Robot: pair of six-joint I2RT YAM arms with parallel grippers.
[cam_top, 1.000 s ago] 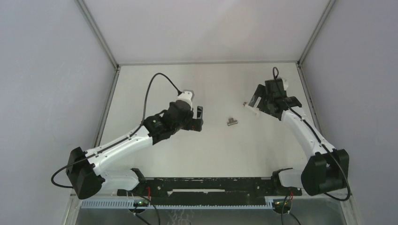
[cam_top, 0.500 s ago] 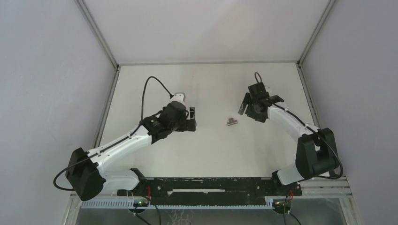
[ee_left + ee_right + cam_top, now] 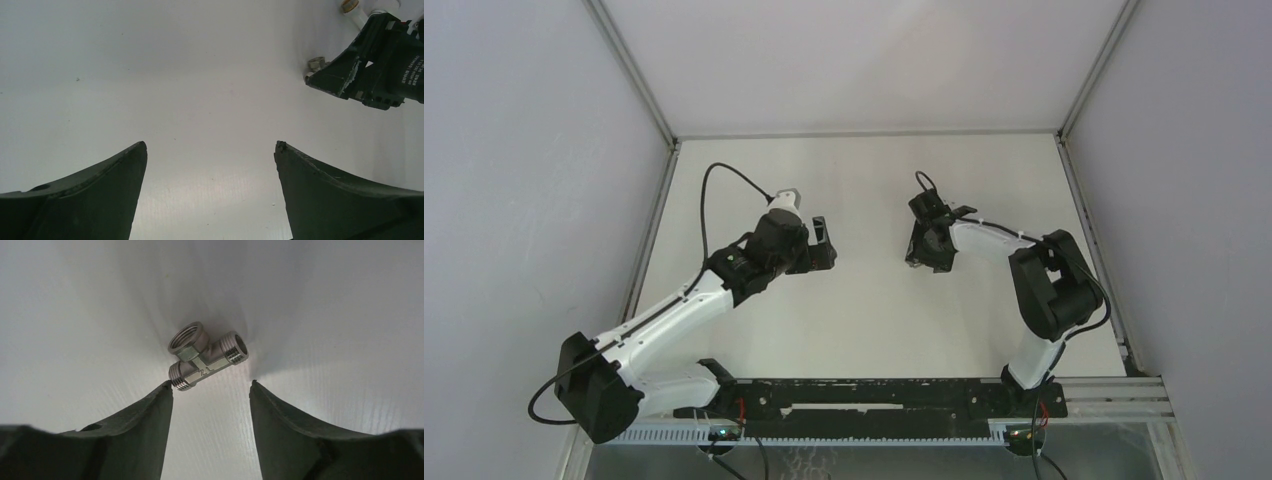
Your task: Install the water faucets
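Right gripper (image 3: pixel 211 384) has its jaws part open and empty, the grey fitting (image 3: pixel 205 357) lying just ahead, close against one fingertip. White tap (image 3: pixel 352 8) sits just beyond it. Left gripper (image 3: pixel 210 145) gapes wide, empty, well apart.

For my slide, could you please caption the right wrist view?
Open right gripper just short of the grey metal T-fitting.

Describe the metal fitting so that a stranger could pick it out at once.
On the white table, look right of centre, where the right gripper hangs open. Just past its fingertips lies the metal fitting. It is a shiny grey T with threaded ends, unlike the white plastic piece nearby.
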